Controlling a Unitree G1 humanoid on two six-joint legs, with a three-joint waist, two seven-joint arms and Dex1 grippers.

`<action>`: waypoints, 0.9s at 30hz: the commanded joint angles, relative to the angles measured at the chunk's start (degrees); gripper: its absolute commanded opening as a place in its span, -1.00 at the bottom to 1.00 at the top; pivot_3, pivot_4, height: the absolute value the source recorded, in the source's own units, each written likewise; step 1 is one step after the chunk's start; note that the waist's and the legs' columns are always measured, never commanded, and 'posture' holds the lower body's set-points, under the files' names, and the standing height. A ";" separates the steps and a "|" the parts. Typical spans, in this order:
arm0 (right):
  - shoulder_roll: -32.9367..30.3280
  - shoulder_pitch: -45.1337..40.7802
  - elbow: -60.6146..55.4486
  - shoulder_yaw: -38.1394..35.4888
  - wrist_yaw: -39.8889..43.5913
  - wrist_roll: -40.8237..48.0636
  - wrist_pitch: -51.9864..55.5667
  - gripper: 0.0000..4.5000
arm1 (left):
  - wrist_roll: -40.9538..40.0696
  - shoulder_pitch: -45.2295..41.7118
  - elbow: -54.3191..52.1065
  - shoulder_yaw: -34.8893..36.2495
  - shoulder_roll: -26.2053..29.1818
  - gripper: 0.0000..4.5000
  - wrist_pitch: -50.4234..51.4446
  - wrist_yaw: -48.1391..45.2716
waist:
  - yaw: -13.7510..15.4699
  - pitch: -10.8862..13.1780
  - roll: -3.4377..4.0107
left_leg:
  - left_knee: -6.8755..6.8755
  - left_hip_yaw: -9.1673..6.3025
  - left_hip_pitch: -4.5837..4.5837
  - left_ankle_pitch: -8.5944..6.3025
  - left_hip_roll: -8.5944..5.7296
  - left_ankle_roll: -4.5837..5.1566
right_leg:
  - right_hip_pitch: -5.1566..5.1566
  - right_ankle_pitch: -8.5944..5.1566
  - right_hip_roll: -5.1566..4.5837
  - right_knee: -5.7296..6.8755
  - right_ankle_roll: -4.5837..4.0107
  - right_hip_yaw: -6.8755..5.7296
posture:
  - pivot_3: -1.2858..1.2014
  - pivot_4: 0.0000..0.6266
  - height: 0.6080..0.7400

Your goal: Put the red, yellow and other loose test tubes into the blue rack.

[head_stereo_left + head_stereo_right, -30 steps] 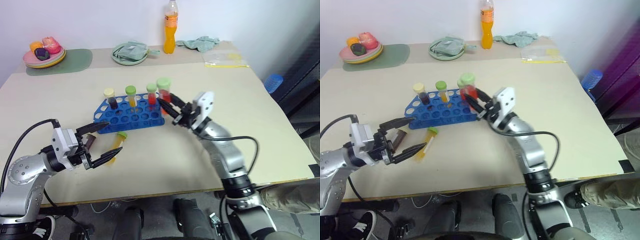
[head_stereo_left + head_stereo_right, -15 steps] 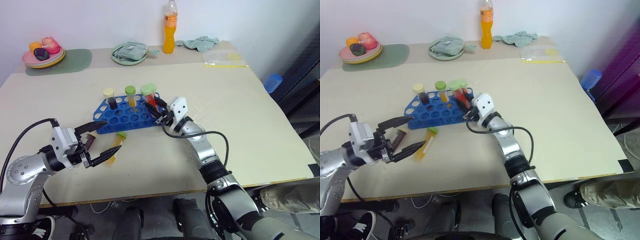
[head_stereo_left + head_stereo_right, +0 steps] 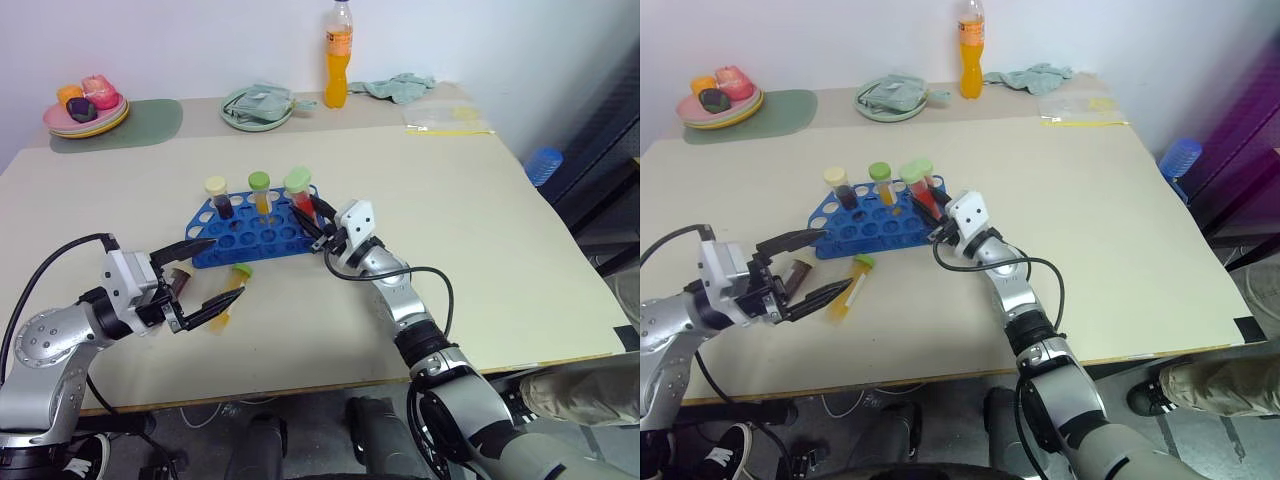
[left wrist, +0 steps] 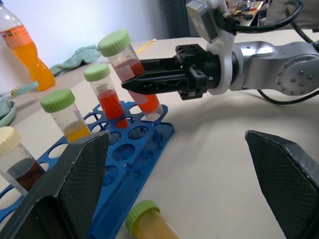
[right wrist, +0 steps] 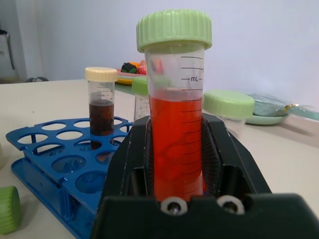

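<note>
The blue rack stands mid-table. In it are a brown tube with a cream cap, a yellow tube with a green cap and a red tube with a green cap. My right gripper is shut on another red tube, green-capped and tilted, with its lower end at a hole on the rack's right end. How deep it sits I cannot tell. A loose yellow tube and a loose dark brown tube lie in front of the rack. My left gripper hovers open near them, holding nothing.
Along the far edge stand an orange drink bottle, a green plate with a cloth, a plate of fruit on a green mat, a teal cloth and a plastic bag. A blue object sits beyond the right table edge.
My right gripper has carried the red tube down and leftward to the rack's right end. The left gripper has stayed in place, open.
</note>
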 commanded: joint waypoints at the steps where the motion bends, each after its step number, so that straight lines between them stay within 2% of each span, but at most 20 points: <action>1: 1.36 -1.75 2.02 -0.81 -1.13 -0.36 -0.80 -0.63 | -0.37 -0.57 -1.86 1.05 0.63 1.00 0.16 0.35 | 0.00 0.00 0.00 | 0.00 0.00 0.01 0.00 0.00 0.00 | 0.00 0.00 0.00 0.01 0.00 0.00 | 0.03 -0.52 1.00; 7: 1.95 -3.59 5.97 -2.61 -2.20 0.11 -1.81 -0.63 | -0.36 -0.23 -2.53 1.52 0.68 1.00 0.64 0.85 | -0.03 0.00 0.00 | 0.02 0.00 0.03 0.00 0.00 0.00 | 0.00 0.00 0.01 0.05 0.00 0.02 | 0.03 -0.52 1.00; 9: 2.30 -3.13 6.12 -4.73 -0.99 3.16 0.59 -0.63 | -0.49 -0.02 -2.89 1.76 0.72 1.00 0.87 1.14 | -0.02 0.00 0.00 | 0.02 0.00 0.04 0.00 0.00 0.00 | 0.00 0.00 0.02 0.08 -0.01 0.03 | 0.03 -0.52 1.00; 19: 3.03 1.34 1.84 -9.20 3.49 9.97 1.09 -0.63 | -0.43 -0.02 -3.37 2.00 0.69 1.00 1.38 1.63 | 0.13 0.01 0.02 | 0.02 0.00 0.01 0.01 0.00 0.00 | 0.00 0.00 0.01 0.05 0.00 0.05 | 0.03 -0.52 1.00; 23: 2.02 2.74 0.06 -7.42 6.31 8.36 -0.48 0.19 | -0.55 -0.57 -2.92 1.92 0.91 1.00 1.45 1.43 | 0.06 0.01 0.02 | 0.02 0.00 0.00 0.01 0.00 0.00 | 0.00 0.00 0.01 0.05 0.01 0.05 | 0.03 -0.52 1.00; 26: 1.09 2.96 -0.86 -5.76 5.53 5.07 -2.43 0.91 | -0.40 -0.83 -2.55 1.68 0.89 1.00 1.29 1.32 | -0.05 0.02 0.03 | 0.01 0.00 0.01 0.01 0.00 0.00 | -0.01 0.00 0.02 0.06 0.00 0.05 | 0.03 -0.52 1.00; 27: 0.98 3.05 -1.36 -5.61 5.65 4.98 -2.37 0.96 | -0.34 -0.89 -2.52 1.57 0.87 1.00 1.29 1.34 | -0.08 0.02 0.03 | 0.01 0.00 0.02 0.01 0.00 0.00 | -0.02 0.00 0.03 0.06 0.00 0.05 | 0.03 -0.52 1.00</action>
